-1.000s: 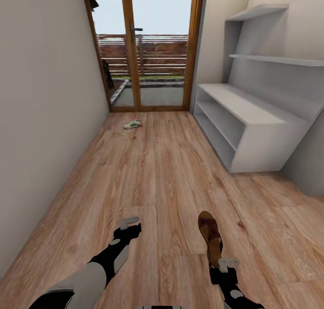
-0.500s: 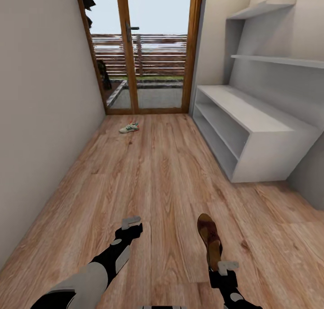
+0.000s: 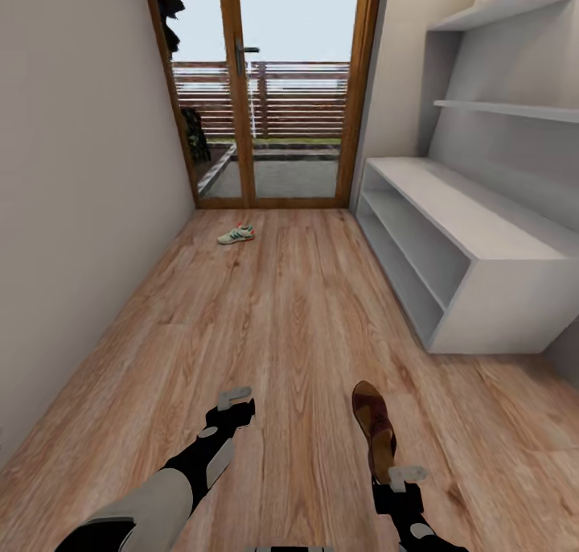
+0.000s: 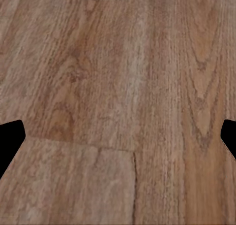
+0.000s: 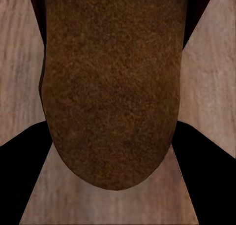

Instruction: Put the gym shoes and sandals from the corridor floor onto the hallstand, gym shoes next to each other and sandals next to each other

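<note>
- The place is a narrow corridor with a wood-plank corridor floor (image 3: 289, 311), a glass door (image 3: 265, 93) with a wooden frame at the far end, and a plain wall on the robot's left side.
- The right gripper (image 3: 384, 463) is closed on the heel end of one brown sandal (image 3: 375, 427). The sandal points forward, away from the gripper, and in the right wrist view its dark sole (image 5: 110, 87) sits between the two black fingers, with the floor behind it.
- The left gripper (image 3: 233, 403) holds nothing. Its fingers are wide apart, with bare planks between them.
- The hallstand (image 3: 466, 214) stands ahead of the right gripper and to its right, well apart from it. Its bench top and the two open compartments carry no shoes.
- One gym shoe (image 3: 236, 233) lies on the floor far ahead of the left gripper, near the door.
- I judge that the step in hand is carrying the sandal to the rack. To do it well, the base should come near the hallstand first, so the arm does not overreach.
- The grip is only at one end, so the sandal may swing or slip; slow turns are safer.
- It is wise to put it at one side of the bench top, leaving free room just beside it for the second sandal.
</note>
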Motion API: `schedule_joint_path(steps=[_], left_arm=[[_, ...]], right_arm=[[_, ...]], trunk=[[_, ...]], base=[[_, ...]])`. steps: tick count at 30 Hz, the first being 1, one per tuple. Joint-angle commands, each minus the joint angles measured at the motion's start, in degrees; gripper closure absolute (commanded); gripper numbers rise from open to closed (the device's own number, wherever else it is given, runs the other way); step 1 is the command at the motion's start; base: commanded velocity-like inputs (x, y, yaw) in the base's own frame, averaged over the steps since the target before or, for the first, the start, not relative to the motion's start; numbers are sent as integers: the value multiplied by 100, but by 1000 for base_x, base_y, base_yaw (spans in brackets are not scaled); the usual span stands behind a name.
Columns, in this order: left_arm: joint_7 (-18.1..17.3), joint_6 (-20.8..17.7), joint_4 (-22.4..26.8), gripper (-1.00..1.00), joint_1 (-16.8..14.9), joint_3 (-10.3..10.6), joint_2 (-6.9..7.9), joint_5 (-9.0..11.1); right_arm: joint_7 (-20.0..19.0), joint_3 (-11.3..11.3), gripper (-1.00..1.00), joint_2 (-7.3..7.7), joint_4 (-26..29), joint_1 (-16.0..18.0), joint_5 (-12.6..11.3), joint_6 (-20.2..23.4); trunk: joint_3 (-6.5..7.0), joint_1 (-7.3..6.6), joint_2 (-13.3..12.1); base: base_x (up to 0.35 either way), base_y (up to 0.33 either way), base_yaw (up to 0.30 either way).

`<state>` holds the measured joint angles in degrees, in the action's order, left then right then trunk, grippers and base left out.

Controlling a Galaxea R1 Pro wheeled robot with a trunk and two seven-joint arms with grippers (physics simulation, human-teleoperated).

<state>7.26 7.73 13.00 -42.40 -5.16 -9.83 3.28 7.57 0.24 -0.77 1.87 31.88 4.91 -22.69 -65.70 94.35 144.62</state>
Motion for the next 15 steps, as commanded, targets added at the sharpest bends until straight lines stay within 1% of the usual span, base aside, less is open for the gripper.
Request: schedule_joint_path(steps=[1, 11, 15], left_arm=[[-5, 24, -8, -100, -5, -28, -6, 34], [-5, 27, -8, -100, -5, -29, -17, 38], [-6, 27, -8, -100, -5, -29, -17, 36]], right_arm=[[43, 3, 100, -1, -2, 2, 54, -7], [43, 3, 100, -2, -2, 2, 56, -7], [43, 2, 100, -2, -2, 2, 55, -6]], trunk=[[-3, 2, 2], [18, 2, 2], [20, 2, 2]], base=[[350, -138, 282], [350, -139, 291], [350, -139, 223]])
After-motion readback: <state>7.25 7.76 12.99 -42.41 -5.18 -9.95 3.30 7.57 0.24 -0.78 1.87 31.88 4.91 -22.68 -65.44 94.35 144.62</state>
